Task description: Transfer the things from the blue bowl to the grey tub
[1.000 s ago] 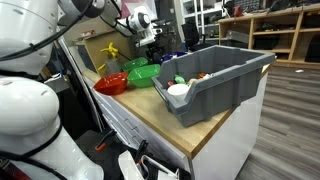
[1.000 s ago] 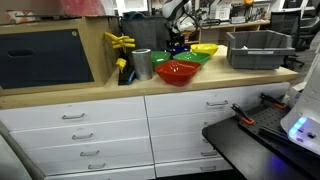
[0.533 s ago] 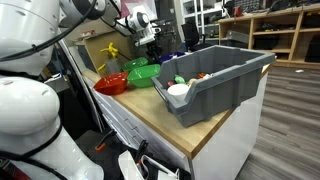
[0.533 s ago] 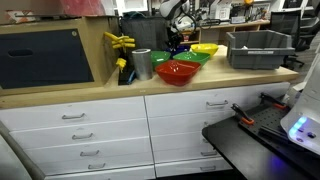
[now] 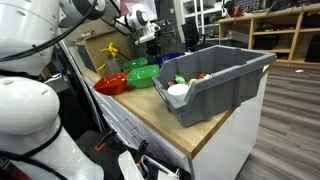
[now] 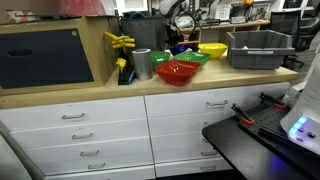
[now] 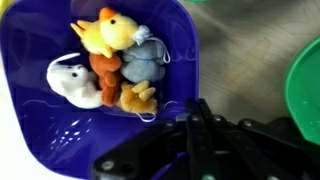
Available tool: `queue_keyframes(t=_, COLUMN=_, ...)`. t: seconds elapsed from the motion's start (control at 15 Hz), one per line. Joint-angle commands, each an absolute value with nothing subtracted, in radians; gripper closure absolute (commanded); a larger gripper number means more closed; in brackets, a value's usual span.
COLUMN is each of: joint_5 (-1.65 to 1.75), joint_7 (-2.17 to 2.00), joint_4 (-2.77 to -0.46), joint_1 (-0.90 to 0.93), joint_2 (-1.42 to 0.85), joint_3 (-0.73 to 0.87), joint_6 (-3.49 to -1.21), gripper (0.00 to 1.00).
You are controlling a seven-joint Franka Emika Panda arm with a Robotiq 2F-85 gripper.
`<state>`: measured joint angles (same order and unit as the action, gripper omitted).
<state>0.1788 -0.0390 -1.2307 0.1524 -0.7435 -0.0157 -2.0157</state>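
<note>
Step in hand: securing the blue bowl [image 7: 40,140] before carrying its load. My end effector [image 7: 196,108] sits at the bowl's rim with its fingers drawn together, apparently pinched on the wall.

The things [image 7: 115,60], small soft toys, lie heaped in the bowl against the far wall in the wrist view. The bowl stands on the worktop [image 5: 150,115] beyond the green bowls, well apart from the grey tub [image 5: 225,85].

Orientation: the bowl's mouth faces up and shows no marked long axis. The tub's long axis runs across the worktop.

Next move, as I judge: lift level, carry over the tub, tip.
</note>
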Motion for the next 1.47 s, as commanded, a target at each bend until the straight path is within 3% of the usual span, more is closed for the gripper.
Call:
queue_keyframes(t=0.0, joint_5=0.173, joint_7=-0.013, joint_4=-1.204, joint_1=0.156, joint_2=-0.74, joint_3=-0.023, joint_6=-1.973, gripper=0.99)
queue_keyframes(t=0.93, joint_5=0.309, joint_7=-0.058, joint_4=-1.104, joint_1=0.218, joint_2=-0.704, joint_3=0.033, joint_6=-1.981, gripper=0.99)
queue_keyframes(t=1.4, joint_5=0.262, joint_7=-0.124, joint_4=-1.18, joint_1=0.204, joint_2=-0.578, joint_3=0.012, joint_6=-1.939, gripper=0.99)
